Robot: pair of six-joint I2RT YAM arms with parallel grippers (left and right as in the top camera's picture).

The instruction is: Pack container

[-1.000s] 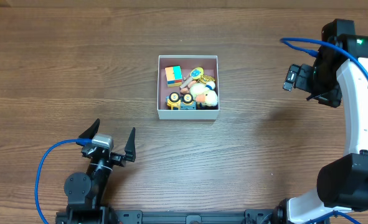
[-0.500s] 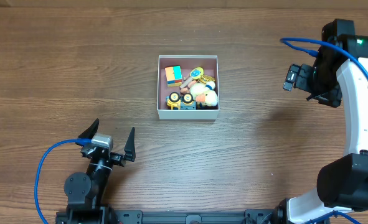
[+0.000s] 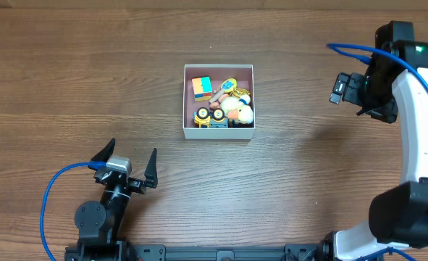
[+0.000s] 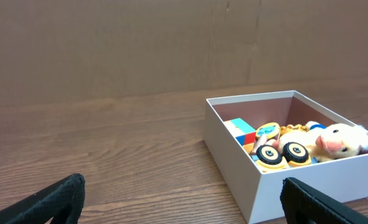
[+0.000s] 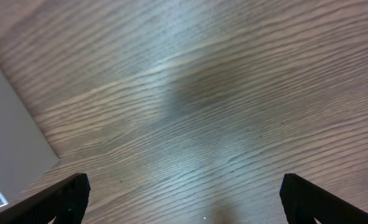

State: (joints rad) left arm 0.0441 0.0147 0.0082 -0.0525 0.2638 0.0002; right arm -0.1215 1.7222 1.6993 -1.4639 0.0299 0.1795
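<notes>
The container is a shallow square white-walled box with a mauve-pink inside at the table's middle. It holds a coloured block, a yellow toy car, a cream plush and a yellow keyring toy. It also shows in the left wrist view. My left gripper is open and empty, near the front edge, left of and below the container. My right gripper is open and empty, raised at the far right; a container corner shows at its left.
The wooden table surrounds the container. A blue cable loops beside the left arm base. The right arm's white body runs along the right edge. A brown wall stands behind the table.
The right arm's wrist has shifted very slightly. The left arm, container and toys have not moved.
</notes>
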